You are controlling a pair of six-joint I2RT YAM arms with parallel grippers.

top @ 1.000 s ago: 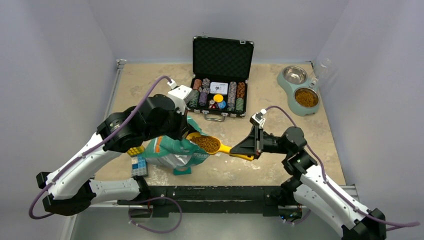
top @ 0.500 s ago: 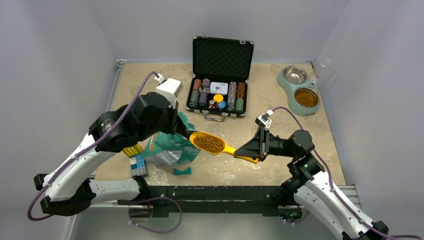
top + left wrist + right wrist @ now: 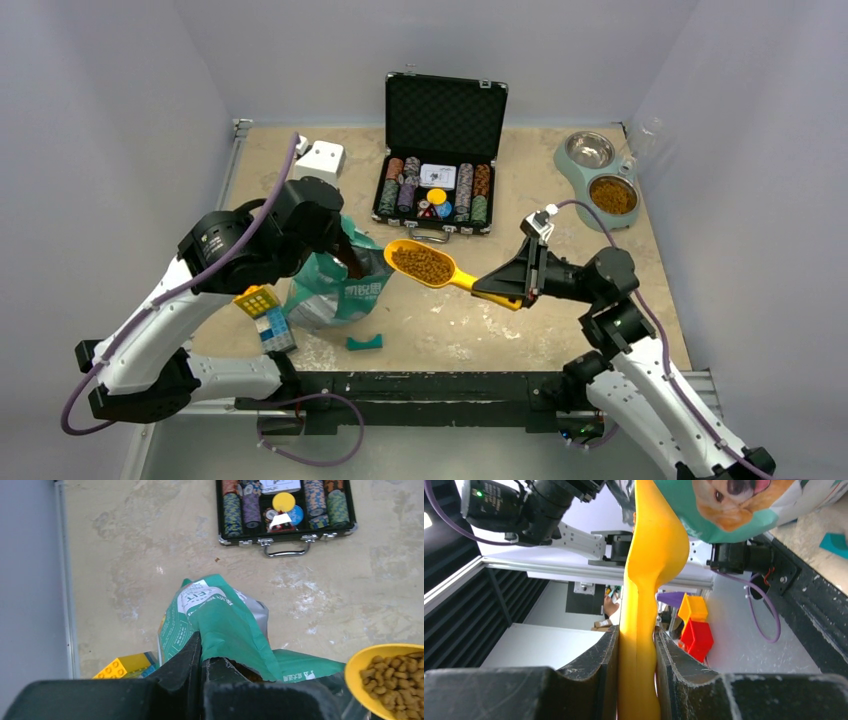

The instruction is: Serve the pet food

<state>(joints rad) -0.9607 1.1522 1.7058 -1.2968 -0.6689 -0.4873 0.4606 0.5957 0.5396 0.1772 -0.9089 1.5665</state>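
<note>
My right gripper [image 3: 497, 290] is shut on the handle of a yellow scoop [image 3: 432, 267] and holds it level above the table, just right of the bag. The scoop [image 3: 644, 605] is heaped with brown pet food [image 3: 421, 264], which also shows in the left wrist view [image 3: 395, 675]. My left gripper [image 3: 352, 266] is shut on the torn top edge of the teal-green pet food bag [image 3: 345, 295] and holds it up; the bag's mouth [image 3: 225, 625] gapes beside the scoop. A pale green double pet bowl [image 3: 598, 180] stands at the far right, its near cup holding kibble, its far cup bare.
An open black case of poker chips [image 3: 437, 190] stands at the back centre. Coloured building bricks [image 3: 265, 315] lie left of the bag, and a small teal piece [image 3: 364, 342] lies near the front edge.
My right gripper has raised the full scoop a little. My left arm has swung left and back, pulling the bag more upright.
</note>
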